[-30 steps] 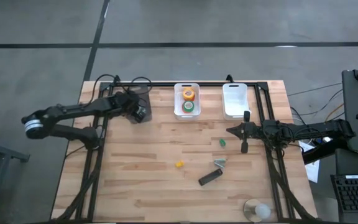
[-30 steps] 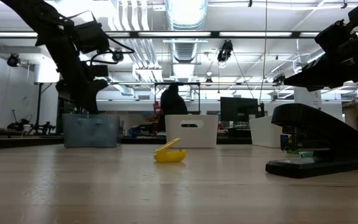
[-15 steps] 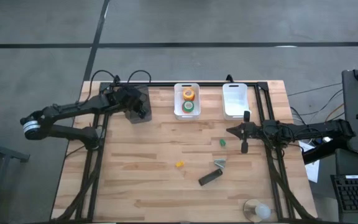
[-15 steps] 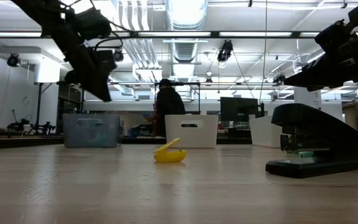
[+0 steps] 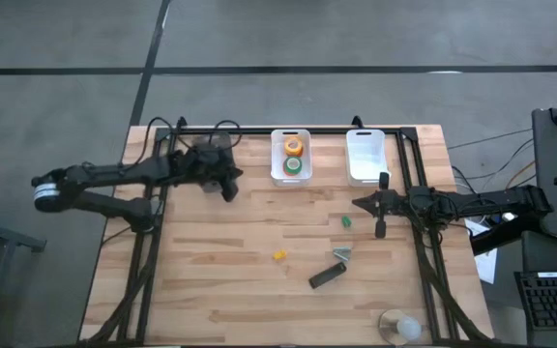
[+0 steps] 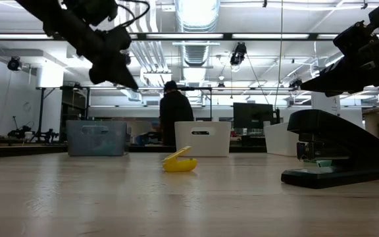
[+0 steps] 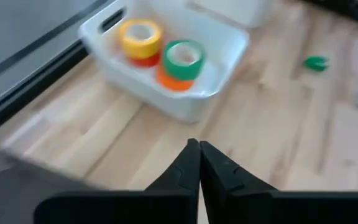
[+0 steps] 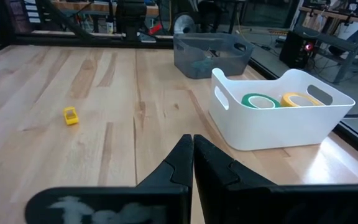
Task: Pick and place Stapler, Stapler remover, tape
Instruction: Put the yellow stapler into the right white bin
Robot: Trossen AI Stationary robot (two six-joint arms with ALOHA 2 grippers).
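Beside the tape bin [image 5: 291, 175], your left gripper [image 5: 228, 184] has swung in, fingers together, empty. Right gripper [image 5: 379, 205] waits, fingers together; stapler [image 5: 325, 277] still untouched.

No lettering, label, brand, number or sign can be read anywhere, whether on the white bins, the tape rolls, the stapler or the room behind.

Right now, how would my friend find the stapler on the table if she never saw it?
Start at the two white bins along the far edge of the wooden table. Come straight toward the near edge from the gap between them, past the tiny green bit. The stapler is the long slim black bar lying slantwise, just beside a small silvery piece.
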